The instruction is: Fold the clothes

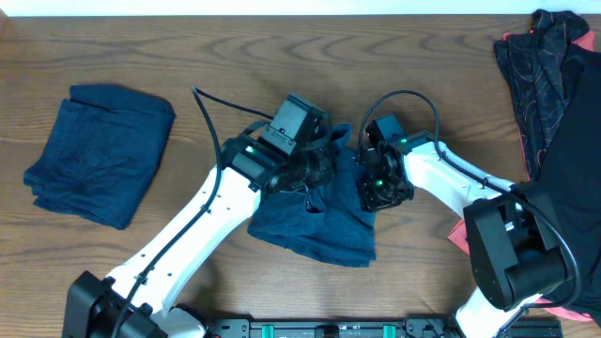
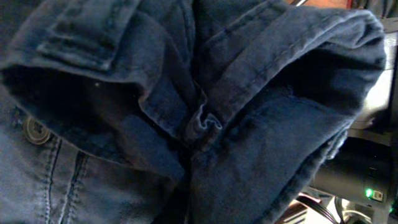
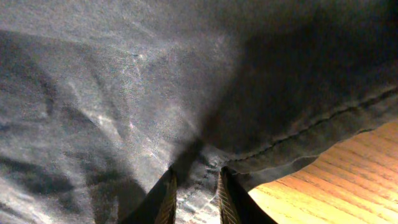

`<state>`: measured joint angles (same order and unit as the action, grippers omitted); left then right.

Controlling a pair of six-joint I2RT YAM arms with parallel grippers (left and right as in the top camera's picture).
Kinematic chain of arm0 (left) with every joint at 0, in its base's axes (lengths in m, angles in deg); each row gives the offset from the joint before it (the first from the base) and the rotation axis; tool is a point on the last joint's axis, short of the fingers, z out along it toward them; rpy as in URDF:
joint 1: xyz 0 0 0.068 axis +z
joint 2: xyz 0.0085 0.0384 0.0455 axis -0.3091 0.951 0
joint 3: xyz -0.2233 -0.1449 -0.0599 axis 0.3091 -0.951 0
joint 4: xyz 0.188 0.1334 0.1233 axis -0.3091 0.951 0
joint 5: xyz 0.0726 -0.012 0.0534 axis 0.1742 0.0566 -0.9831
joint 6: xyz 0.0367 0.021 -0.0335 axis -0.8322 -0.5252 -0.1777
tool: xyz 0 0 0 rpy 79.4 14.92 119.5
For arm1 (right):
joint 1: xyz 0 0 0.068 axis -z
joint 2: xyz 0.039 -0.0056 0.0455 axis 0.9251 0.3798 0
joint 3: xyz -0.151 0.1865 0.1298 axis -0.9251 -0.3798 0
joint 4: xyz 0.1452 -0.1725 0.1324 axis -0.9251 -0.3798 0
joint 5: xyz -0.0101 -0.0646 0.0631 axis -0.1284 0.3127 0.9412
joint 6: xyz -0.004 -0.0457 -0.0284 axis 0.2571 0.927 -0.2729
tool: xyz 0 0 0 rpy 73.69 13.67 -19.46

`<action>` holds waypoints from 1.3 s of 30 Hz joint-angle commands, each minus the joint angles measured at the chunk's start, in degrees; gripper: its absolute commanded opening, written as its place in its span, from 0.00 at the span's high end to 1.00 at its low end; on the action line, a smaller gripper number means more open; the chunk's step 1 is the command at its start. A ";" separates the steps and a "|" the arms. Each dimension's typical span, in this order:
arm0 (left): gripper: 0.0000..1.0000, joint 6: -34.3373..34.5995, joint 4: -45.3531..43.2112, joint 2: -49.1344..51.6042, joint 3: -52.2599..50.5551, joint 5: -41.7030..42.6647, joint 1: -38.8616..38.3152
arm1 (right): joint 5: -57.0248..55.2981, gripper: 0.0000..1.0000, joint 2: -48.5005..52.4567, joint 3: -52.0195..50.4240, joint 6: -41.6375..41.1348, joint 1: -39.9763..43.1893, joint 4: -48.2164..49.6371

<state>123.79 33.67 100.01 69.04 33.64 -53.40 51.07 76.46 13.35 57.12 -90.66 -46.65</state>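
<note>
Navy garment [image 3: 155, 81] pinched in left claw, its edge at open right claw

Robotics lab bench: left arm [image 1: 192, 230], right arm [image 1: 446, 178] mounted at wood-grain table [image 1: 235, 56]

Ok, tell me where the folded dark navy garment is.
Overhead, the folded dark navy garment lies on the wooden table's left side, apart from the crumpled navy garment mid-table.
</note>
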 commanded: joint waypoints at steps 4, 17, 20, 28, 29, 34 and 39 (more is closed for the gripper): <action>0.94 3.32 -1.14 0.72 1.90 -0.96 -2.80 | -2.05 0.77 4.70 -1.97 0.57 -0.02 1.11; 0.94 3.67 -2.69 3.19 1.64 -3.87 -7.06 | -2.05 0.77 4.70 -1.97 0.57 -0.02 0.85; 0.94 3.67 -2.69 3.26 1.25 -3.85 -7.08 | -2.05 0.77 4.70 -1.97 0.57 -0.02 0.87; 0.89 3.10 -2.75 3.21 1.25 -3.56 -7.06 | -2.08 0.78 4.70 -1.97 0.55 -0.02 0.74; 0.89 2.36 -2.73 3.10 1.25 -3.21 -7.06 | -2.08 0.79 4.68 -1.95 0.55 0.00 0.72; 0.87 -0.81 -2.69 0.22 1.25 -1.68 -7.06 | -2.08 0.80 4.52 -1.68 0.55 0.11 -0.46; 0.84 -7.87 -2.86 -5.57 1.25 -2.80 -6.12 | -5.42 0.77 2.34 1.07 -0.15 0.22 -5.18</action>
<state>121.74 31.01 99.55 69.04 30.75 -60.20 50.48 76.96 14.60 57.12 -90.62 -49.86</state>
